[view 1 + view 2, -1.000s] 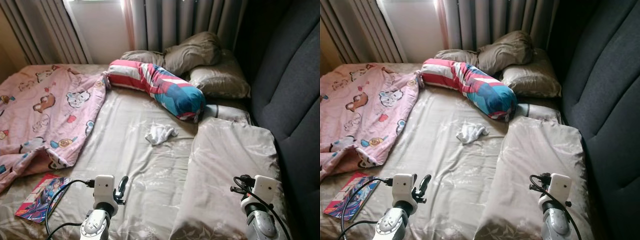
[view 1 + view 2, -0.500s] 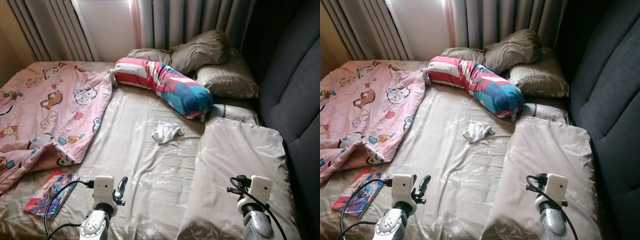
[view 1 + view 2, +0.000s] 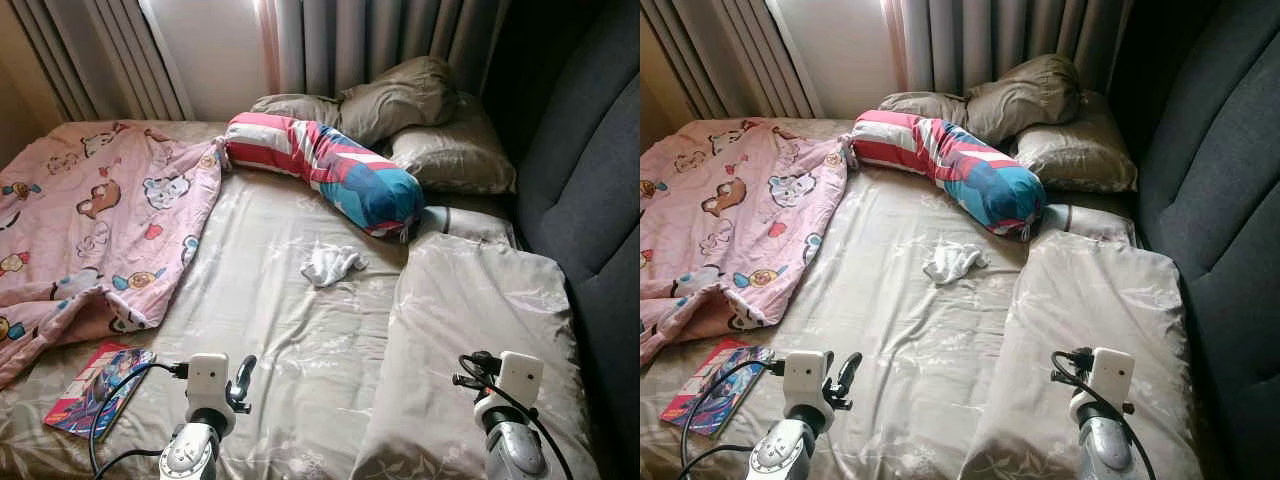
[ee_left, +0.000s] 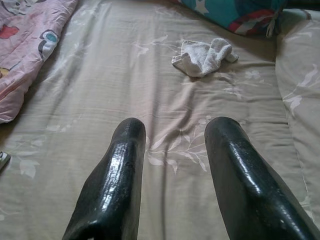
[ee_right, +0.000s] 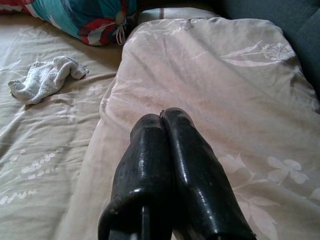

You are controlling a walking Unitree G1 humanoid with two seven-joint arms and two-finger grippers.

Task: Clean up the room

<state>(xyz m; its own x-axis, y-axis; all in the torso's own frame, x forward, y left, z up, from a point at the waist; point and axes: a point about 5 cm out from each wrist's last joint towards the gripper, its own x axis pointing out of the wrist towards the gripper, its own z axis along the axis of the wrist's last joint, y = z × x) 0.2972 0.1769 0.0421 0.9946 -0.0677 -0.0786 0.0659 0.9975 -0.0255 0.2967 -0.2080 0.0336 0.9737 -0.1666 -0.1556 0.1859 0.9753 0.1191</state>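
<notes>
**White cloth on bed, both grippers clear of it**

White cloth (image 3: 332, 265): crumpled, lying on the beige sheet of the bed (image 3: 290, 350) near the middle, just below the lower end of the striped bolster (image 3: 325, 175) but apart from it. Located ahead of the left gripper (image 4: 172, 150), well apart, slightly toward the headboard side. Nothing touching it.

Left gripper: fingers spread apart, nothing between them; held low over the bare sheet near the foot edge of the bed.

Right gripper (image 5: 160, 122): fingers pressed together, empty; positioned above the beige pillow (image 3: 480, 330) lying along the headboard edge. Cloth off to this gripper's left, past the pillow's edge, well apart.

Other items on the bed:
- Pink cartoon blanket (image 3: 90, 230), bunched over the left edge and far left corner.
- Colourful book (image 3: 95, 388), flat near the front left corner, just below the blanket hem.
- Two brown pillows (image 3: 410, 110), stacked at the far edge against the curtains (image 3: 370, 40), behind the bolster.
- Dark padded headboard (image 3: 590, 180), running along the right edge.
</notes>
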